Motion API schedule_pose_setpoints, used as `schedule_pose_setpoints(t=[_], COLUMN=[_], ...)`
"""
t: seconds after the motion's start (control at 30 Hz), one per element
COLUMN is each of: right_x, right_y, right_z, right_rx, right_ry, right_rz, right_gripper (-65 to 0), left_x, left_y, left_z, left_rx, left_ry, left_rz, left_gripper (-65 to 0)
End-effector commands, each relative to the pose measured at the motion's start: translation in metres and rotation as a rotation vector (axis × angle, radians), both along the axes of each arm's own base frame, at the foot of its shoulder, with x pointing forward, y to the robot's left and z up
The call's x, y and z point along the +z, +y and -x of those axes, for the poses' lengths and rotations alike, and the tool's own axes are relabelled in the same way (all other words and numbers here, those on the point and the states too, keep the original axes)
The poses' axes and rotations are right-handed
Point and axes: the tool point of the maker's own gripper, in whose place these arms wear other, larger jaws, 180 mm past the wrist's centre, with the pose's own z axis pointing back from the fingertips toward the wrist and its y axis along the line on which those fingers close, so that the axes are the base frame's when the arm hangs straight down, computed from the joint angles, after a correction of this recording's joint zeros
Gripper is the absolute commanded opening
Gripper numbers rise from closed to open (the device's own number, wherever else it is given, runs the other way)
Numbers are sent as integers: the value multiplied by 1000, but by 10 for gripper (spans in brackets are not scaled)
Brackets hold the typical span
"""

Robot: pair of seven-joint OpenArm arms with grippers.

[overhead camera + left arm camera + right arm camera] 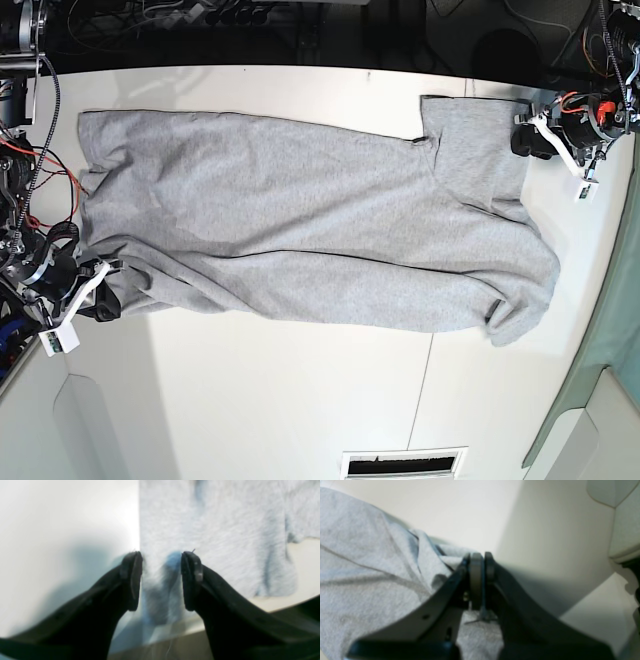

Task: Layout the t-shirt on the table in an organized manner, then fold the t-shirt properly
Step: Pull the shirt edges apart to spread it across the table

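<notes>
1. The t-shirt lies spread lengthwise across the table.
2. Right gripper is clamped on the shirt's hem corner.
3. Left gripper gapes apart at the sleeve edge.
4. Soft, limp cloth probably sags; pinch corners.

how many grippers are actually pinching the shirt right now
1. The right gripper is shut on the t-shirt at its edge, on the base view's left. The left gripper is open, its fingers straddling the shirt's edge at the sleeve end.
</notes>
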Motion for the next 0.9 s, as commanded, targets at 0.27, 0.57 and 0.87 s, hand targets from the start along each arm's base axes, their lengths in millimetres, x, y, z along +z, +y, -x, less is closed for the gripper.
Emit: schedule_pose_setpoints(t=[0.27,0.57,0.87], right_x=[22,20,22], right_y=[-7,-7,-5], right_z=[-12,-11,-11], right_rx=[-8,-7,-7], right_ry=[-58,-47,-50], right_rz=[-2,-4,-21], right_gripper=[-650,-650,-650], left_x=[4,29,8], left_y=[6,50,15], left_z=[-6,-20,4], left_rx=[14,136,144], left_ry=[-26,-122,-38], left_rz=[-3,-49,79], left_gripper=[-362,-362,-362])
